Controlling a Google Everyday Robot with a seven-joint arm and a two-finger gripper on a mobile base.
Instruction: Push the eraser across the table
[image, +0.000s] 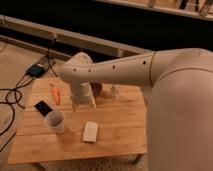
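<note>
One black eraser (44, 107) lies flat near the picture-left edge of the bench (120, 135), and its long axis slants from far-left to near-right. A cup (55, 121) stands just beside its near end. The hand (84, 103) hangs to the picture-right of the eraser, apart from it. It is part open, not clenched.
</note>
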